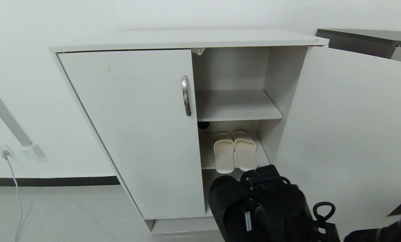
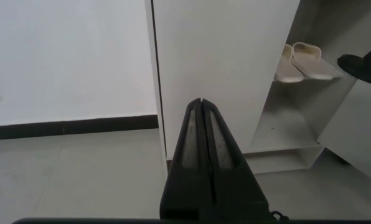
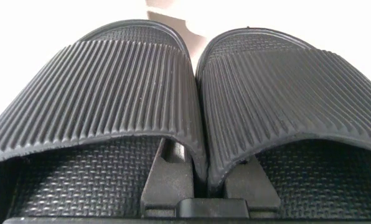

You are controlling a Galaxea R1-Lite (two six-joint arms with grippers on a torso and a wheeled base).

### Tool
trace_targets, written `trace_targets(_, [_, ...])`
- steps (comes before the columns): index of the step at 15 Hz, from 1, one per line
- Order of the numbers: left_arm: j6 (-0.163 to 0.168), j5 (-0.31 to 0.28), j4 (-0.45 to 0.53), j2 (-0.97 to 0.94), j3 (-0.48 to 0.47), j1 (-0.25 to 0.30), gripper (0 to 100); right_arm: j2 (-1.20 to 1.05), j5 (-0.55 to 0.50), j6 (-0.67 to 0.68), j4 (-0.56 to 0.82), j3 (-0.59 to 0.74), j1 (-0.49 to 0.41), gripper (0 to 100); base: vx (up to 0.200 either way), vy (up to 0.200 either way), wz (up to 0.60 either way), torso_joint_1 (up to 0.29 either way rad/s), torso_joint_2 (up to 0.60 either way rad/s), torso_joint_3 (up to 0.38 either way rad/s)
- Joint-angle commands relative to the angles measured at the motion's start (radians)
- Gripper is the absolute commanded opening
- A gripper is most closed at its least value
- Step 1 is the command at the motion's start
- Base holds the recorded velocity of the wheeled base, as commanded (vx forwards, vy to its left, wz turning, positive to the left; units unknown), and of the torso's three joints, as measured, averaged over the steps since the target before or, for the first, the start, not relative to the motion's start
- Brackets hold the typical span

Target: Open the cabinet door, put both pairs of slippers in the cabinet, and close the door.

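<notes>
1. Gripping the pair of black ribbed rubber slippers [image 3: 129, 87] by their touching inner edges, the right claw [image 3: 204, 177] is closed on both at once. The pair is held just in front of the open lower half of the white two-door cabinet [image 1: 187, 38].
2. The pair of cream slide slippers [image 1: 234, 151] is already laid on the middle shelf [image 1: 207, 161], so the black pair is best aimed at the bottom shelf [image 2: 285, 130] below it.
3. The pair should be kept level and entered toes first, between the closed left door [image 1: 130, 134] and the opened right door [image 1: 348, 134]. It should be released only once the soles are judged to be supported, since a tilted pair could catch on the shelf edge.
4. The pinch across both slippers is made plain in the right wrist view, whereas in the head view it is hidden behind the arm.
5. The bottom shelf, screened by the black pair in the head view, is seen in the left wrist view. There the left claw [image 2: 201, 143] is also seen, pressed shut with nothing in it and facing the closed left door.
</notes>
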Motion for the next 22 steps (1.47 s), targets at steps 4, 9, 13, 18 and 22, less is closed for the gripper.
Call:
trace_targets(4, [-0.001, 0.0, 0.0, 0.002, 0.0, 0.0, 0, 0.068, -0.188, 0.071, 0.301, -0.308, 0.0, 0, 0.0, 0.0, 0.0, 0.0, 0.0, 0.0])
trace_targets(9, [0.001, 0.0, 0.0, 0.002, -0.002, 0.0, 0, -0.023, -0.205, 0.089, 0.698, -0.628, -0.006, 0, 0.0, 0.0, 0.0, 0.0, 0.0, 0.0])
trace_targets(13, [0.001, 0.0, 0.0, 0.0, -0.002, 0.0, 0, -0.003, -0.267, 0.062, 0.729, -0.722, -0.014, 0, 0.0, 0.0, 0.0, 0.0, 0.0, 0.0])
trace_targets(18, [0.004, 0.0, 0.0, 0.002, 0.0, 0.0, 0, -0.001, -0.27, 0.042, 0.698, -0.728, -0.06, 0, 0.0, 0.0, 0.0, 0.0, 0.0, 0.0])
trace_targets(22, [0.004, 0.0, 0.0, 0.0, -0.002, 0.0, 0, -0.014, -0.27, -0.029, 0.631, -0.726, -0.06, 0, 0.0, 0.0, 0.0, 0.0, 0.0, 0.0])
